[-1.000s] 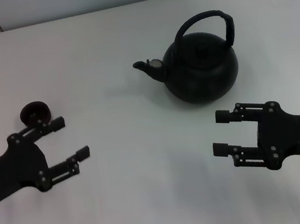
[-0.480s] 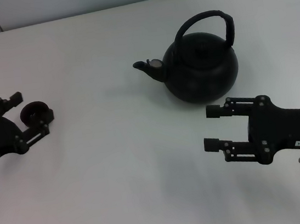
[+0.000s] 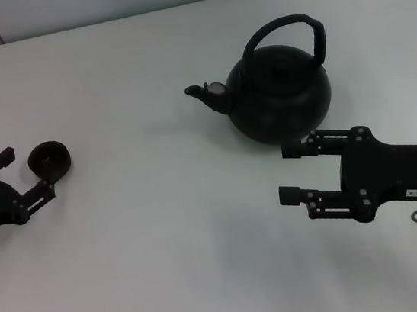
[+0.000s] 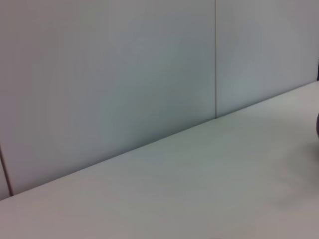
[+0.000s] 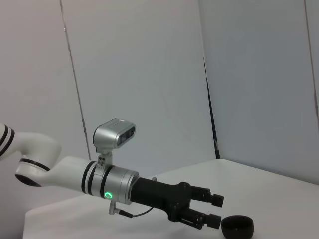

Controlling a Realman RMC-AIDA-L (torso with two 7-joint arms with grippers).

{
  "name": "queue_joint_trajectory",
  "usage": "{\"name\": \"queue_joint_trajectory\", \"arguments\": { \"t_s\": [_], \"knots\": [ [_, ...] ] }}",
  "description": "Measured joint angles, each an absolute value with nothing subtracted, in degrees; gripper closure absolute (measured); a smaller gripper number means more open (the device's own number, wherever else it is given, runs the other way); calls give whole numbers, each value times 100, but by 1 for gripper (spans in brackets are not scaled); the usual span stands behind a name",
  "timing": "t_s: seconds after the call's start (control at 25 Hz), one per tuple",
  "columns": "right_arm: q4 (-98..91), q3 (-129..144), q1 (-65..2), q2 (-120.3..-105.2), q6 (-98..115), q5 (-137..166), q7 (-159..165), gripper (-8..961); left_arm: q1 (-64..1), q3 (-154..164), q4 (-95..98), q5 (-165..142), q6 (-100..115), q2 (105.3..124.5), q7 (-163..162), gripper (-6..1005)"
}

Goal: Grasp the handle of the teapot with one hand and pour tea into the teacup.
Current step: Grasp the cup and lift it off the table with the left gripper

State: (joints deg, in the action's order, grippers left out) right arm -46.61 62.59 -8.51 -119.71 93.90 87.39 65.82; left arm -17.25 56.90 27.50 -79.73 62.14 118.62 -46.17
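The matte-black teapot [image 3: 281, 96] stands upright at the table's middle right, spout pointing left, its arched handle [image 3: 284, 27] free above the lid. My right gripper [image 3: 286, 172] hovers open just in front of the pot's base, holding nothing. At the far left sits the small dark teacup [image 3: 48, 159]. My left gripper [image 3: 25, 174] is open beside it, fingertips reaching the cup's left side. In the right wrist view, the left gripper [image 5: 216, 210] points at the teacup [image 5: 237, 226], with the cup just off its tips.
The white table [image 3: 166, 246] ends at a pale panelled wall [image 3: 96, 1] along the far edge. The left wrist view shows only the wall [image 4: 124, 74] and the tabletop [image 4: 199, 189].
My left gripper has swung left and back, from right of the cup to its left side. The right gripper has crept left and closer to the teapot. Teapot and cup have not moved.
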Motion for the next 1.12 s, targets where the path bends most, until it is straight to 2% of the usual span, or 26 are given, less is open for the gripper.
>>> {"name": "queue_joint_trajectory", "arguments": {
  "t_s": [1.12],
  "knots": [
    [-4626, 6275, -906, -11971, 9386, 8736, 6676, 327, -2093, 6029, 2540, -8015, 5452, 11856, -4519, 198]
  ]
}}
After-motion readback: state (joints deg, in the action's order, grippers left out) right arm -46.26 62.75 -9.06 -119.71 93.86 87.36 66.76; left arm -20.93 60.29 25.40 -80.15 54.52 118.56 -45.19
